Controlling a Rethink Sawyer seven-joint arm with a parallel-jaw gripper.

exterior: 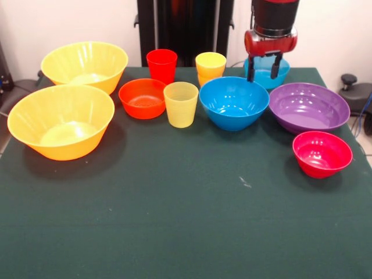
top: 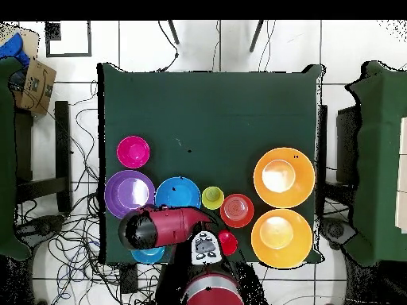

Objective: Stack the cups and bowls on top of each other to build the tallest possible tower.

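My gripper (exterior: pixel 264 68) is open and hangs low over the small light blue bowl (exterior: pixel 270 74) at the table's far side. One finger (exterior: pixel 250 71) is down by that bowl's rim. In the overhead view the arm (top: pixel 163 225) covers most of this bowl (top: pixel 149 255). In front of it stand the medium blue bowl (exterior: pixel 233 103) and the wide purple bowl (exterior: pixel 309 107). The pink-red bowl (exterior: pixel 322 153) is nearer the camera. The two stacked orange-yellow cups (exterior: pixel 210 65), red cup (exterior: pixel 161 65) and pale yellow cup (exterior: pixel 181 103) stand upright and apart. Nothing else is stacked.
Two large yellow bowls (exterior: pixel 85 65) (exterior: pixel 61 121) stand at the left. An orange-red bowl (exterior: pixel 142 99) sits between them and the pale yellow cup. The dark green table (exterior: pixel 174 221) has a wide bare stretch on the camera's side. The robot pedestal (exterior: pixel 186 29) is behind the cups.
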